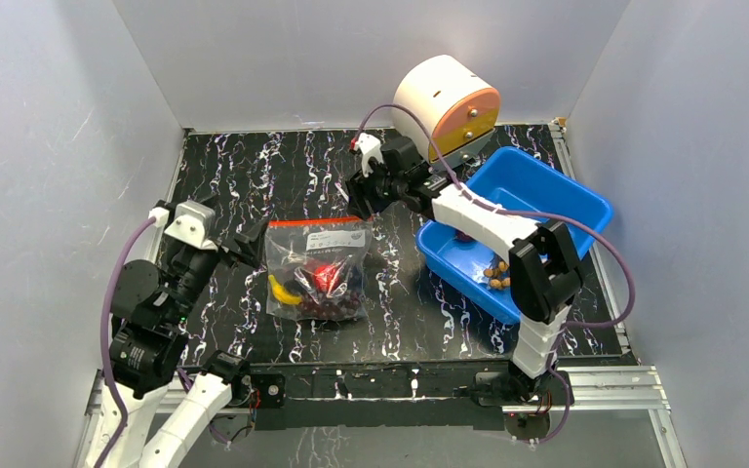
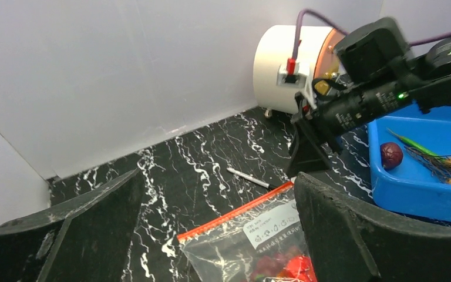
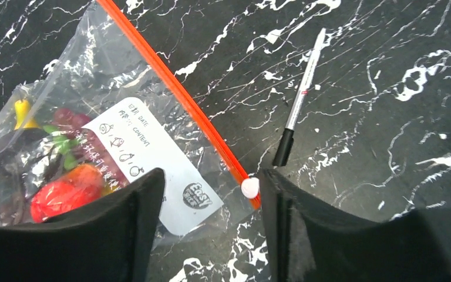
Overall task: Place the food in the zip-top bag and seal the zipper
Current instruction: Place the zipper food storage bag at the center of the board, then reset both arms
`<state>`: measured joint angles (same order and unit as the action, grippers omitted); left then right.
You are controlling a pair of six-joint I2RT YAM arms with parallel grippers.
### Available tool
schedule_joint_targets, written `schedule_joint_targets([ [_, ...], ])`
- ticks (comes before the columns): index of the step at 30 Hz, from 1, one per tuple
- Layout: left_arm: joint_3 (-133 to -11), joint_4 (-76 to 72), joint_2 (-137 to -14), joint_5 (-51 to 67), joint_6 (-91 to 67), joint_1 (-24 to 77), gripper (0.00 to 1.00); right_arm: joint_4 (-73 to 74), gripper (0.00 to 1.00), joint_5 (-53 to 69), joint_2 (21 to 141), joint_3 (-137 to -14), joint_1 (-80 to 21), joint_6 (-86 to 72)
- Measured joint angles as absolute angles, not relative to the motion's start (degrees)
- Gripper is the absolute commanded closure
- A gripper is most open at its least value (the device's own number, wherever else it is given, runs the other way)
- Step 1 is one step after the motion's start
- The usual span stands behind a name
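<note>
The clear zip-top bag [image 1: 317,268] lies flat mid-table, holding a yellow banana [image 1: 284,292], a shiny red fruit [image 1: 328,276] and dark grapes [image 1: 336,304]. Its red-orange zipper [image 1: 314,222] runs along the far edge. My left gripper [image 1: 252,237] is open, just off the bag's left top corner; the zipper [image 2: 235,214] shows between its fingers. My right gripper [image 1: 359,200] is open and well above the right top corner. In the right wrist view the zipper [image 3: 176,94] ends at a white slider [image 3: 249,187], right beside the right finger. Both grippers are empty.
A thin pen [image 3: 302,97] lies just beyond the zipper, also in the left wrist view [image 2: 249,178]. A blue bin [image 1: 546,195] at the right holds a dark red fruit [image 2: 391,154] and small bits. A white-and-orange drum [image 1: 446,102] stands at the back wall.
</note>
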<state>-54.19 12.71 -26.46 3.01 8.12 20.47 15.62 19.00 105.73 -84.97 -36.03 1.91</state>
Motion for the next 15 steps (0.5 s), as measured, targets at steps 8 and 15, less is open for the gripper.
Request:
schedule_joint_targets([
  [8,-53.2,14.8,-30.3,-1.0,-1.2,20.5,0.02,17.8,0.02,16.1,89.6,-79.8,-35.9,-3.3],
  [15,-55.6,20.4,-37.1,-5.3,-11.6,20.5,0.02,20.1,0.02,9.3,73.5,-76.7,-35.9,-11.9],
])
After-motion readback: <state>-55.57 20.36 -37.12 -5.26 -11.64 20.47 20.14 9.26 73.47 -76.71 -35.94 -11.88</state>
